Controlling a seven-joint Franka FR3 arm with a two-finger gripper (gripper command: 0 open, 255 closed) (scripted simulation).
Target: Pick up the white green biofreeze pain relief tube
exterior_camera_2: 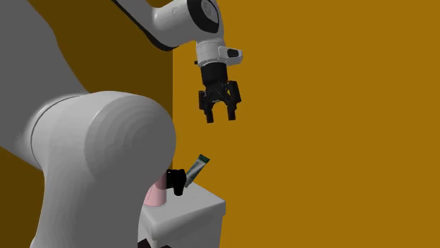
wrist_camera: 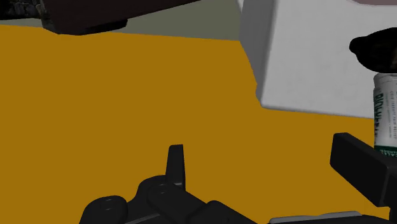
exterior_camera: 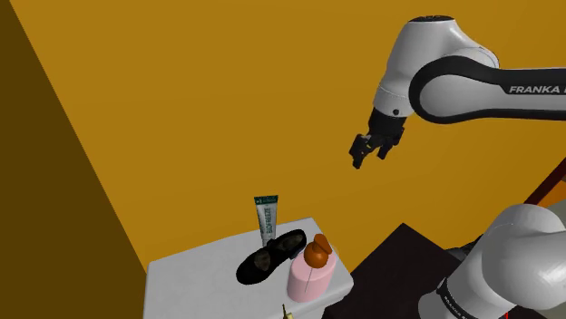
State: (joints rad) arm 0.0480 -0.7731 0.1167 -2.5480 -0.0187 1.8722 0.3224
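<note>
The white tube with green print (exterior_camera: pixel 267 220) stands upright at the back of a small white table (exterior_camera: pixel 181 281), leaning against a black shoe (exterior_camera: pixel 272 256). In the second exterior view the tube (exterior_camera_2: pixel 197 168) tilts beside the shoe (exterior_camera_2: pixel 178 181). My black gripper (exterior_camera: pixel 365 156) hangs open in the air, well above the tube and toward the shoulder view's right, close to the orange wall. The second exterior view shows the gripper (exterior_camera_2: pixel 220 117) pointing down with its fingers apart and nothing between them. In the wrist view the tube (wrist_camera: pixel 383 118) lies beyond the gripper (wrist_camera: pixel 270 162), just past one finger (wrist_camera: pixel 362 165).
A pink bottle with an orange top (exterior_camera: pixel 311 270) stands at the table's front edge next to the shoe. An orange wall rises right behind the table. The dark stand (exterior_camera: pixel 408 263) sits beside the table at the shoulder view's lower right.
</note>
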